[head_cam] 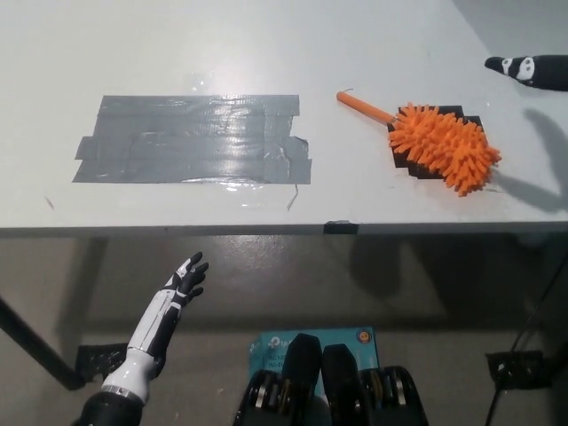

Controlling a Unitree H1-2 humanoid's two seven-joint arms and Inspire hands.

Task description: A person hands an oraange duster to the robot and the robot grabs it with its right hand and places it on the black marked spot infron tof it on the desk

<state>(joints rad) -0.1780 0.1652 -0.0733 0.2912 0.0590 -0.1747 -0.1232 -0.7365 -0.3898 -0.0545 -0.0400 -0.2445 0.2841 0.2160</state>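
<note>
Below the desk edge at lower left: white left hand (185, 278), raised from its forearm, fingers spread apart, holding nothing, clear of the desk front.

Above it, on the white desk (266, 35): broad patch of grey tape (191, 139), several overlapping strips, glossy with reflected light, ragged at the right end, lying flat on the left half of the surface. Small dark tab (340, 227) on the desk's front edge, right of centre.

Further right, well apart from the tape: orange duster (439, 145), lying on the desk. Thin orange handle pointing up-left, bushy head down-right, near the front edge. Under the head, the black marked spot (424, 164), mostly covered, dark corners visible at the head's upper and lower-left sides. Nothing gripping the duster.

At the far right edge, upper corner: black right hand (525, 70), only a part in view, hovering well apart from the duster, holding nothing visible; open or closed — cannot tell. Shadow of the arm on the desk below it, right of the duster.
</note>
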